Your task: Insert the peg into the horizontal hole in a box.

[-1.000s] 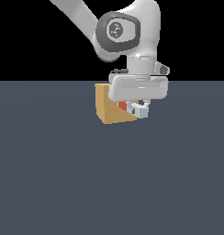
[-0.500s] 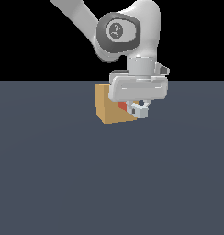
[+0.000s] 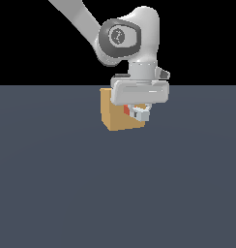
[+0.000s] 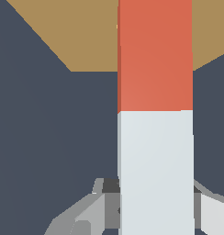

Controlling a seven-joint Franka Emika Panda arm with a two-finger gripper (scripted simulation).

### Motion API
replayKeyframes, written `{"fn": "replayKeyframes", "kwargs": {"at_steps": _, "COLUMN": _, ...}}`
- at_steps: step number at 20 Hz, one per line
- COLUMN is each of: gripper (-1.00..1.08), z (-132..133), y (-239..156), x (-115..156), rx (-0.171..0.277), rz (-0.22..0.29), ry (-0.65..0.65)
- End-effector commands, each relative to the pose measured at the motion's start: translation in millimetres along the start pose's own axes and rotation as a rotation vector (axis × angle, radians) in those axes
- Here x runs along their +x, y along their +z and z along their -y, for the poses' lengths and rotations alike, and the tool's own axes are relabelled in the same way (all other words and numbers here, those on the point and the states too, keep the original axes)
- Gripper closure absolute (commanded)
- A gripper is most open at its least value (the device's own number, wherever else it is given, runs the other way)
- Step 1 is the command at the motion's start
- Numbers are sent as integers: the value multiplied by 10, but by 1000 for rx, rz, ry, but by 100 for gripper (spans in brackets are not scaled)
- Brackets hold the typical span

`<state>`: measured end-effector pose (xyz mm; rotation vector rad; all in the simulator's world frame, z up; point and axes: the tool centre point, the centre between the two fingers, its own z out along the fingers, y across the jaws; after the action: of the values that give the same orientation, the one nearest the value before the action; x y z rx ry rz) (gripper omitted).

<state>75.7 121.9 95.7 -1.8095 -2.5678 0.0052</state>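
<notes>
The tan box [image 3: 116, 116] stands on the dark grey floor in the exterior view. My gripper [image 3: 137, 110] is in front of its right side, shut on the peg. The peg has an orange-red end [image 3: 127, 110] against the box face and a white end [image 3: 141, 115] pointing away. In the wrist view the peg's white part [image 4: 155, 170] lies between my fingers [image 4: 79, 220] and its orange-red part [image 4: 155, 55] reaches over the tan box [image 4: 77, 32]. The hole is hidden behind the peg and my gripper.
The dark grey floor [image 3: 115, 193] spreads around the box. My arm [image 3: 125, 38] rises above the box toward the exterior view's upper left.
The gripper with the peg has shifted slightly toward the exterior view's left, closer against the box face. The box has not moved.
</notes>
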Motion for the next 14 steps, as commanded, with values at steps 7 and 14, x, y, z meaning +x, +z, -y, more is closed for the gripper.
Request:
{"fn": "replayKeyframes", "kwargs": {"at_steps": 7, "gripper": 108, "z": -18, "y": -25, "x": 608, "rx": -4, "rz": -2, "ry": -7}}
{"fn": "replayKeyframes", "kwargs": {"at_steps": 14, "gripper": 108, "z": -34, "y": -29, "x": 609, "rx": -5, "rz": -2, "ry": -7}}
